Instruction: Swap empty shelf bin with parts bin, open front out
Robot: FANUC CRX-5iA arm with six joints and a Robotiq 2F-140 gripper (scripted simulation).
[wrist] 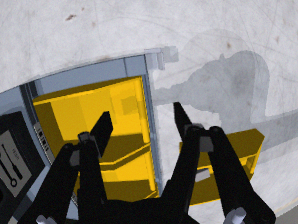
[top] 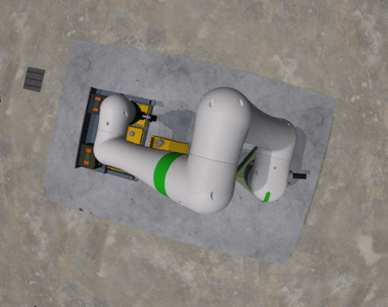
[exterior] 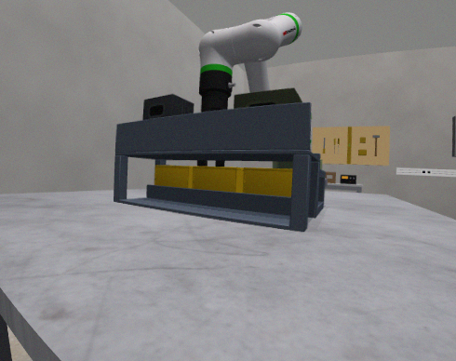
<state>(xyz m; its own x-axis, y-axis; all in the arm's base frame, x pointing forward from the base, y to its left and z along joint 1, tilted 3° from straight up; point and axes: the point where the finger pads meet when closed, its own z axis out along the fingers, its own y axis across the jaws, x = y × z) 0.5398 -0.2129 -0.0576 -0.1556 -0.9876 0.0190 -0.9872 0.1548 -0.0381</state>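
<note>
The grey shelf (top: 85, 119) (exterior: 211, 130) (wrist: 136, 64) stands on the table (top: 227, 221) (exterior: 221, 288) (wrist: 100, 16). In the wrist view a yellow open bin (wrist: 80, 119) sits in the shelf and looks empty. A second yellow bin (top: 173, 146) (wrist: 249, 143) lies on the table just outside the shelf, with a grey part (top: 159, 142) in it. My gripper (wrist: 142, 116) (exterior: 210, 163) is open and low at the shelf. One finger is over the empty bin's inside, the other is outside the shelf's edge strip. The arm hides it from above.
A row of yellow bins (exterior: 267, 181) shows through the shelf. A black box (exterior: 167, 106) and an olive box (exterior: 267, 98) (top: 86, 156) sit on the shelf's top board. The arm's base (top: 267, 174) stands at the table's right.
</note>
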